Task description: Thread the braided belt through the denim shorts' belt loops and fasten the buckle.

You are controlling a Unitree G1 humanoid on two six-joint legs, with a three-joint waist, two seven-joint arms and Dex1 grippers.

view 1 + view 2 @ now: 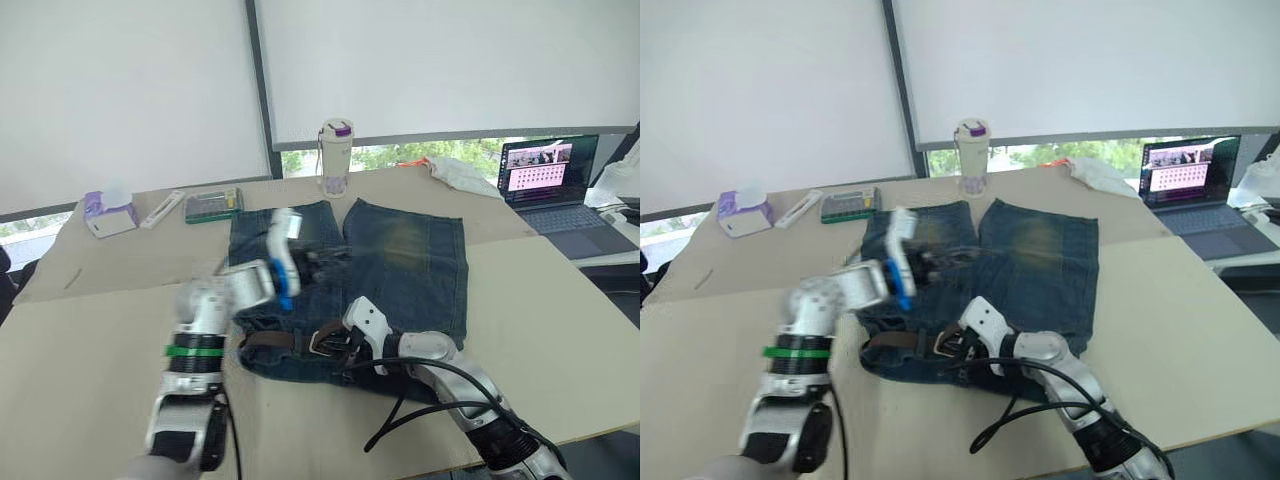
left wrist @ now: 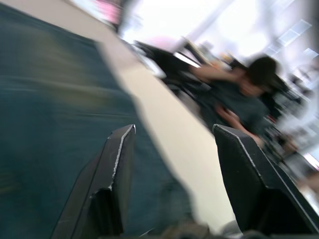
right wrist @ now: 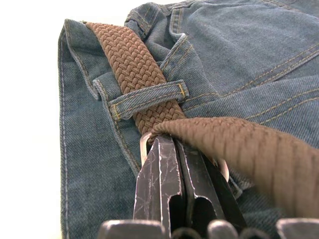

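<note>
Beige worktop (image 1: pixel 560 300) carrying dark blue denim shorts (image 1: pixel 410 265), brown braided belt (image 3: pixel 130 64) under a denim belt loop (image 3: pixel 148 99). Right end effector (image 3: pixel 174 142) pinched together at the silver buckle (image 3: pixel 144 142); left end effector (image 2: pixel 174 132) half open, empty, above the shorts.

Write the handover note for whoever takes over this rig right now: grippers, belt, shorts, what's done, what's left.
Left gripper: open, empty, raised over the denim shorts.
Right gripper: fingers together at the waistband, next to the buckle; whether it pinches anything is unclear.
Braided belt: lies along the waistband, through at least one belt loop, free end folded over the right gripper.
Left: remaining loops, then fasten the buckle.
</note>
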